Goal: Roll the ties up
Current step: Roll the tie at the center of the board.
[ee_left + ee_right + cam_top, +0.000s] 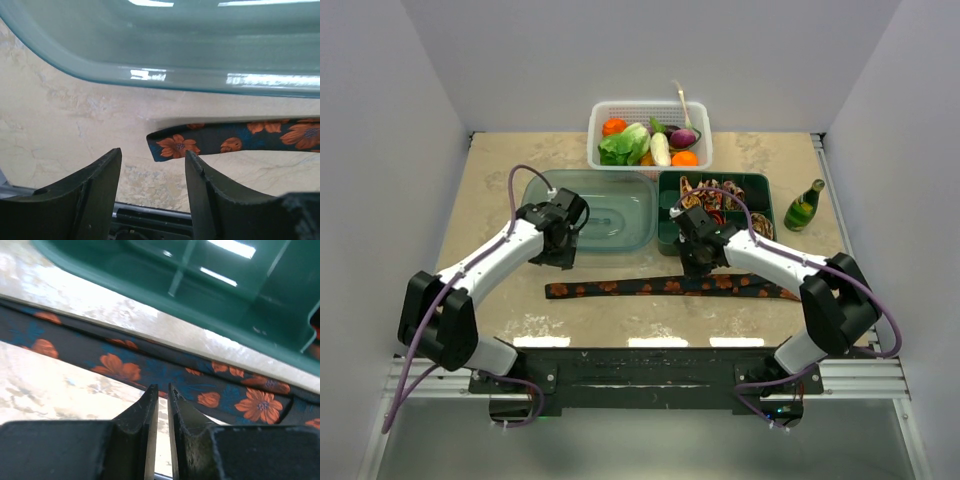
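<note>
A black tie [670, 287] with orange flowers lies flat across the table in front of both arms. Its left end [175, 146] rests just beyond my left gripper [153, 152], which is open and holds nothing. In the top view the left gripper [560, 260] hovers above that end. My right gripper [162, 388] points at the tie's middle [150, 367]. Its jaws stand a narrow gap apart, and bare table shows between them. Its place in the top view is just behind the tie [698, 265]. Rolled ties [705, 197] sit in the green tray.
A clear bluish tub [605, 215] stands behind the left gripper. The green compartment tray [760, 183] is behind the right one, its wall close in the right wrist view [165, 300]. A white basket of vegetables [602, 112] stands further back, and a green bottle [804, 206] stands to the right of the green tray.
</note>
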